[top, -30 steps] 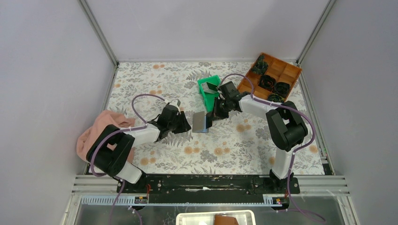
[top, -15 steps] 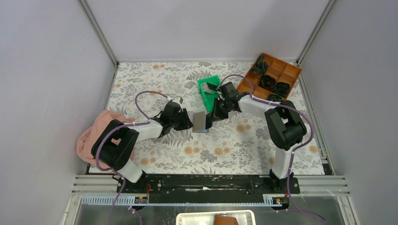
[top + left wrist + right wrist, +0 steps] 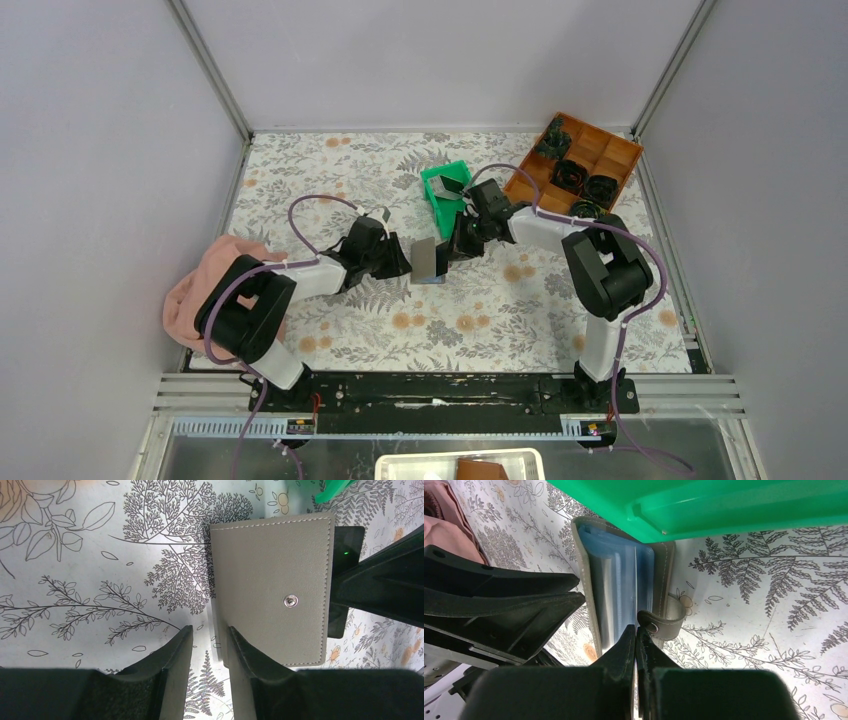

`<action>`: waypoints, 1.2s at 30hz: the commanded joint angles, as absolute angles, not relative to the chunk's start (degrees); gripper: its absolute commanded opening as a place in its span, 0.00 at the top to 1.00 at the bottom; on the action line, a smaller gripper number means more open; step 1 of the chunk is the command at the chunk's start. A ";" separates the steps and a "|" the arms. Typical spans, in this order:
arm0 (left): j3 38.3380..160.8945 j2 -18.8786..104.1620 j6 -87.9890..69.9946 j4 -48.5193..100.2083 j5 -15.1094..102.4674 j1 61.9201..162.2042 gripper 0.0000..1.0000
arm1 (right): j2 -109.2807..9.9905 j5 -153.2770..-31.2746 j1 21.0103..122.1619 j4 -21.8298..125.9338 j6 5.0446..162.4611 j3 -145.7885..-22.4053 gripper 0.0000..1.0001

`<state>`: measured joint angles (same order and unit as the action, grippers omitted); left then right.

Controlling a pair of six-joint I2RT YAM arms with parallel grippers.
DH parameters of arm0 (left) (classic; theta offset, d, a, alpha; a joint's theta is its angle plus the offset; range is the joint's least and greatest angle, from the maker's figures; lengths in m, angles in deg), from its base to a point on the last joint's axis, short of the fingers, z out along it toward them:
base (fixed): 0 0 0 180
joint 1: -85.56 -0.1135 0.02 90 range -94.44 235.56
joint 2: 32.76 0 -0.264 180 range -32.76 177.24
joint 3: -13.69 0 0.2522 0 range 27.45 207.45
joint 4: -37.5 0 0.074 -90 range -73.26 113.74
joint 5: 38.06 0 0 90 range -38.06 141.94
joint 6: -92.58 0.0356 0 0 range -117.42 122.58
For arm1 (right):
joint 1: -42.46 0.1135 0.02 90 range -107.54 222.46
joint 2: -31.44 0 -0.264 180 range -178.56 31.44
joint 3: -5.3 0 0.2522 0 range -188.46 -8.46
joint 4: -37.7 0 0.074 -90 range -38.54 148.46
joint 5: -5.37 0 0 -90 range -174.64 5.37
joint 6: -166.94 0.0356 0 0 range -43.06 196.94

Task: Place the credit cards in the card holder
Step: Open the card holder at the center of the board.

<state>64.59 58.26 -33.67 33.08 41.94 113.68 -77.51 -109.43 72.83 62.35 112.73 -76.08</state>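
Note:
The grey card holder (image 3: pixel 425 260) stands open on edge between my two grippers. Its blue inside (image 3: pixel 616 580) faces my right gripper (image 3: pixel 636 630). That gripper is shut on a thin credit card (image 3: pixel 636 580), seen edge-on, which reaches into the blue pockets. The snap strap (image 3: pixel 664 622) curls beside the fingertips. My left gripper (image 3: pixel 210 645) is open at the holder's grey outer flap (image 3: pixel 272 585), with the flap's near edge just inside the gap against one finger (image 3: pixel 240 650). Another grey card (image 3: pixel 447 186) lies in the green bin.
The green bin (image 3: pixel 447 195) sits right behind the holder, and its rim (image 3: pixel 724 505) hangs over the right wrist view. A brown compartment tray (image 3: pixel 590 160) with black parts stands at the back right. A pink cloth (image 3: pixel 205 285) lies at the left edge.
My left gripper has moved right, up to the holder's outer flap. My right gripper has shifted slightly left toward the holder. The holder has stayed in place.

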 commanded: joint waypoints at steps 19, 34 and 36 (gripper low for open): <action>62.16 59.79 -33.38 31.59 38.95 114.30 0.62 | -76.66 -116.25 72.78 46.13 119.28 -70.64 1.00; 63.58 62.50 -32.40 32.93 37.30 114.35 0.61 | -74.53 -116.90 74.15 51.00 115.32 -75.31 1.00; 64.14 63.33 -32.39 33.67 36.98 114.39 0.61 | -74.26 -116.96 74.44 51.86 114.63 -75.77 1.00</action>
<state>64.22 59.75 -33.71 35.84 37.61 113.97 -77.49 -115.60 73.14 49.96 116.97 -72.41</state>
